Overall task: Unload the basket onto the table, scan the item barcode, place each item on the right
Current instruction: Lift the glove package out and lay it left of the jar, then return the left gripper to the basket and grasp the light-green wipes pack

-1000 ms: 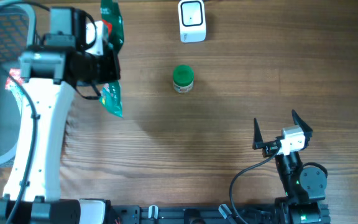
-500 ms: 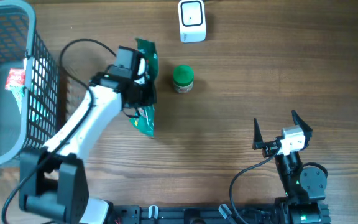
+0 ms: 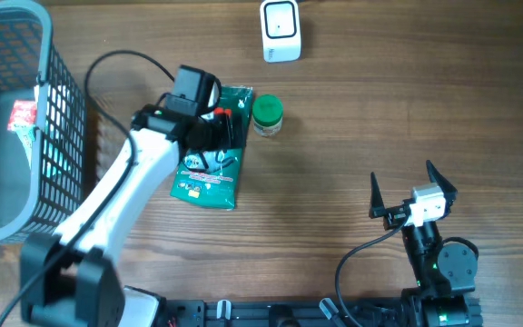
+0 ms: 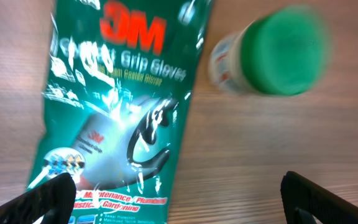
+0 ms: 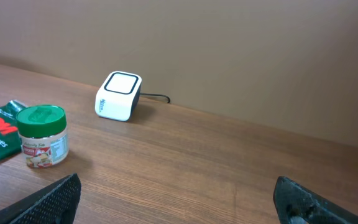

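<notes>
Evidently unscanned yet: 3M glove packet (image 3: 209,173) lies flat beside the green-lidded jar (image 3: 267,114), scanner (image 3: 281,31) beyond that jar; left tool (image 3: 216,136) and right tool (image 3: 402,182) spread, empty

Even, soft indoor light, white glare streaks across the glossy glove packet (image 4: 120,118), green-lidded jar (image 4: 272,56) right of the packet blurred in the left wrist view, overhead view sharp

Glove packet (image 4: 123,124) under the left claw (image 4: 185,202) was glossy plastic film, crinkled, with heavy glare. Jar (image 4: 272,56) just right of it had a smooth green plastic lid. Table (image 3: 379,109) was matt wood grain. Scanner (image 5: 118,95) ahead of the right claw (image 5: 179,196) was smooth white plastic.
</notes>
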Action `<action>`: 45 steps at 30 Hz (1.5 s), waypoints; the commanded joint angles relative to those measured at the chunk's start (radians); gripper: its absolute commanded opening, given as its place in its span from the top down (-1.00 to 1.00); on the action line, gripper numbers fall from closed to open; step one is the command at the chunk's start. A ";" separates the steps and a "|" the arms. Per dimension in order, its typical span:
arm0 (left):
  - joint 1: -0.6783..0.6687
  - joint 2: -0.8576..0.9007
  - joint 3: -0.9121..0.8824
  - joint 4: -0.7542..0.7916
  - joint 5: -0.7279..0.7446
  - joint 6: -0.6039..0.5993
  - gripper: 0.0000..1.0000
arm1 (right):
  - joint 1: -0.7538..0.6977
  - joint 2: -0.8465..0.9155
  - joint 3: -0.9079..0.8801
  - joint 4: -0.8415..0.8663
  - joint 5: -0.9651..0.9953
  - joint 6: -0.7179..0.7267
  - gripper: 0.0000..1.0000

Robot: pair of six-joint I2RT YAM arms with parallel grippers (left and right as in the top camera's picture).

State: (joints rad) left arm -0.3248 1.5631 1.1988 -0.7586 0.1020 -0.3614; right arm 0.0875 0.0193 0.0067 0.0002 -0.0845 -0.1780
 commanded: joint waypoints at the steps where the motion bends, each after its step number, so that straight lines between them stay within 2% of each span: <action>1: 0.001 -0.147 0.085 -0.003 -0.106 0.018 -1.00 | 0.005 -0.003 -0.001 0.002 0.010 -0.004 -1.00; 3: 0.020 -0.241 0.113 -0.002 -0.196 0.046 -1.00 | 0.005 -0.003 -0.001 0.002 0.010 -0.004 -1.00; 7: 0.091 -0.338 0.147 -0.001 -0.254 0.047 -1.00 | 0.005 -0.003 -0.002 0.002 0.010 -0.004 -1.00; 13: 0.338 -0.423 0.234 0.003 -0.243 0.031 -1.00 | 0.005 -0.003 -0.001 0.002 0.010 -0.004 -0.99; 18: 0.603 -0.418 0.322 0.011 -0.154 -0.068 -1.00 | 0.005 -0.003 -0.001 0.002 0.010 -0.004 -1.00; 23: 0.845 -0.389 0.334 0.025 -0.013 -0.194 -1.00 | 0.005 -0.003 -0.001 0.002 0.010 -0.004 -0.99; 27: 0.986 -0.308 0.334 0.013 0.146 -0.205 -1.00 | 0.005 -0.003 -0.002 0.002 0.010 -0.004 -1.00; 34: 1.048 -0.075 0.333 -0.063 0.151 -0.184 -1.00 | 0.005 -0.003 -0.001 0.002 0.010 -0.004 -1.00; 38: 1.034 0.064 0.329 -0.066 0.127 -0.040 -1.00 | 0.005 -0.003 -0.001 0.002 0.010 -0.004 -0.99; 42: 1.003 0.191 0.321 -0.077 -0.005 0.052 -0.99 | 0.005 -0.003 -0.001 0.002 0.010 -0.005 -1.00; 45: 0.980 0.273 0.318 -0.079 -0.010 0.153 -1.00 | 0.005 -0.003 -0.001 0.002 0.010 -0.005 -0.99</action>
State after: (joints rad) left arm 0.6815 1.7679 1.5242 -0.8337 0.1436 -0.3542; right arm 0.0875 0.0193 0.0067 -0.0002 -0.0845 -0.1780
